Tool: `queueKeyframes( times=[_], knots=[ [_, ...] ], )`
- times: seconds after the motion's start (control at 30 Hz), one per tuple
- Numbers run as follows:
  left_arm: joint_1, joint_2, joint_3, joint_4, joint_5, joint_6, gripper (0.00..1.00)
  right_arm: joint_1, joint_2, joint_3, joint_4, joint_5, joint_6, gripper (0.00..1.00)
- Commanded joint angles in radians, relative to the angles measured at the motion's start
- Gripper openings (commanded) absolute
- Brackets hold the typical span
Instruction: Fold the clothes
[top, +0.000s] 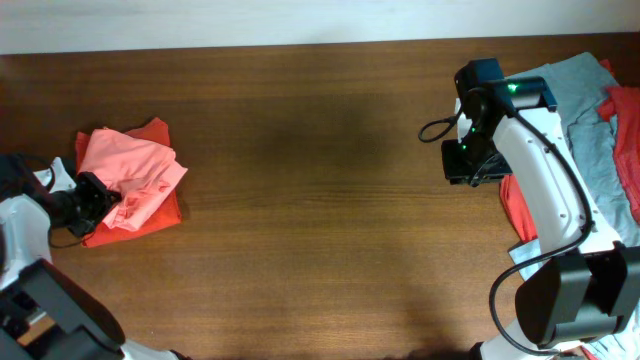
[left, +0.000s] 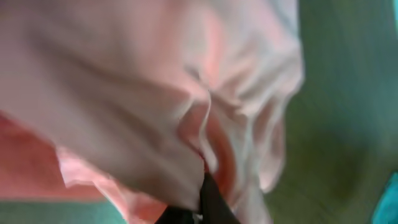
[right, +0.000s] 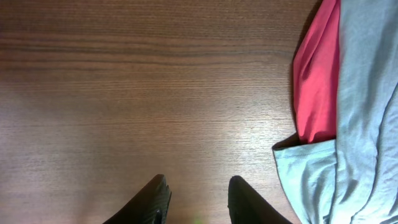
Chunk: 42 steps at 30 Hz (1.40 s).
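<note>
Your left gripper (top: 98, 197) is clamped on a bunched fold of the salmon-pink shirt (top: 135, 165), far left on the table (top: 320, 200). Your right gripper (right: 198, 186) hovers part-open and empty, beside the grey-blue shirt (right: 367, 93). Step, by my read: gathering. Next: spread it flat, likely needing 2 grips.
</note>
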Motion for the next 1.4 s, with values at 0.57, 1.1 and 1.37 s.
queueKeyframes(
  times=[0.57, 1.1, 1.37],
  knots=[
    [0.000, -0.045, -0.004, -0.222, 0.047, 0.058, 0.34, -0.006, -0.019, 0.015, -0.003, 0.009, 0.004, 0.37],
    [0.002, -0.132, 0.040, 0.097, 0.352, 0.196, 0.27, -0.006, -0.019, 0.015, 0.000, 0.009, 0.004, 0.37],
    [0.050, -0.026, 0.040, 0.200, 0.353, 0.196, 0.23, -0.006, -0.019, 0.015, 0.000, 0.009, 0.004, 0.37]
  ],
)
